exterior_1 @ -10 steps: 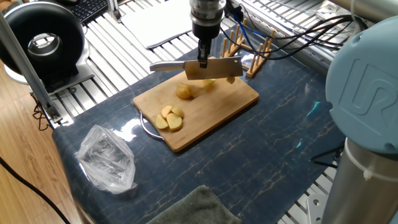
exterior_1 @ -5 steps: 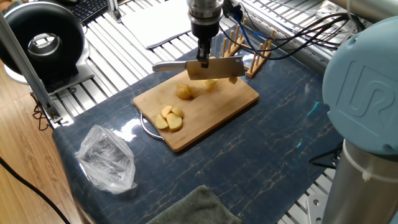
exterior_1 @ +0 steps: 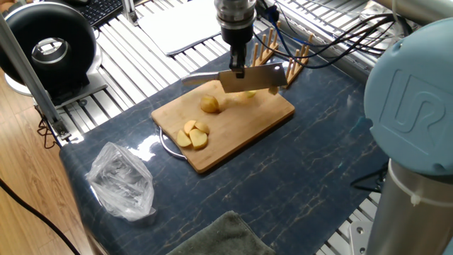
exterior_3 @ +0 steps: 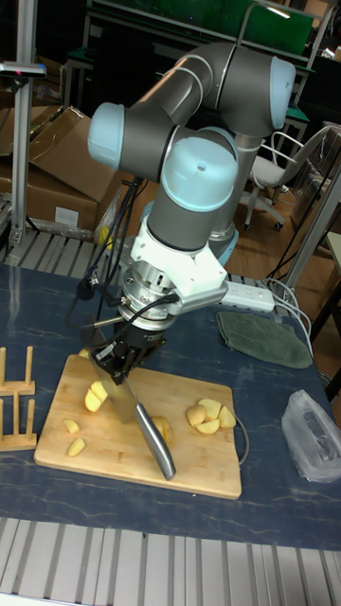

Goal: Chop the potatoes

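My gripper [exterior_1: 239,69] is shut on a cleaver-style knife [exterior_1: 255,79] and holds it level just above the far end of the bamboo board [exterior_1: 241,124]. The handle sticks out to the left. The potatoes lie on the board: a rounded piece [exterior_1: 209,105] under the handle, a cluster of slices [exterior_1: 192,135] near the front-left corner, and one piece [exterior_1: 248,93] partly hidden behind the blade. In the tall fixed view the gripper [exterior_3: 119,367] grips the knife [exterior_3: 152,440] over the board [exterior_3: 123,464], with potato pieces [exterior_3: 95,396] left of it and slices [exterior_3: 210,415] to the right.
A wooden rack [exterior_1: 283,53] stands just behind the board, close to the blade. A crumpled clear plastic bag [exterior_1: 120,180] lies at the front left and a grey-green cloth [exterior_1: 219,237] at the near edge. A black round device [exterior_1: 46,46] sits at the far left.
The gripper and the knife have shifted slightly to the right along the far end of the board. One potato piece has moved with the knife; the others have not moved.
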Controlling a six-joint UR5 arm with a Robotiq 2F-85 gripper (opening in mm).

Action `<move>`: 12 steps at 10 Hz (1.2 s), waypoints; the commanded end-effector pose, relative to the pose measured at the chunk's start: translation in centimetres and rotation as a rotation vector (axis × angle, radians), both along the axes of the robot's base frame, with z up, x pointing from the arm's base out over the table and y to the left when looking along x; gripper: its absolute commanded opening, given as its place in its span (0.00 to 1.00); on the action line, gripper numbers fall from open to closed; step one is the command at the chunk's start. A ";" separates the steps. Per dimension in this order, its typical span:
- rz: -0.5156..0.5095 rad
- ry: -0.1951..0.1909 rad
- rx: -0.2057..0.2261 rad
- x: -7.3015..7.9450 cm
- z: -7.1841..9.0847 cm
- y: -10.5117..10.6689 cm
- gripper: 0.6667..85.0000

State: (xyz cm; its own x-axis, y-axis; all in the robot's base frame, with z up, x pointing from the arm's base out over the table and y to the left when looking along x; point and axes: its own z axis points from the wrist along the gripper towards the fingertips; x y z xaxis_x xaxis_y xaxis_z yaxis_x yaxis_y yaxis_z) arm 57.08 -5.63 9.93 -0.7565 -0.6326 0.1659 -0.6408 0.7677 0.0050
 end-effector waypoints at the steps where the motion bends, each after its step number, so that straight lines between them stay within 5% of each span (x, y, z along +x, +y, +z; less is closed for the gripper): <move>1: 0.027 0.049 -0.028 -1.2 0.1 -0.7 0.00; 12: 0.027 0.155 -0.102 -3.1 0.2 -2.3 0.00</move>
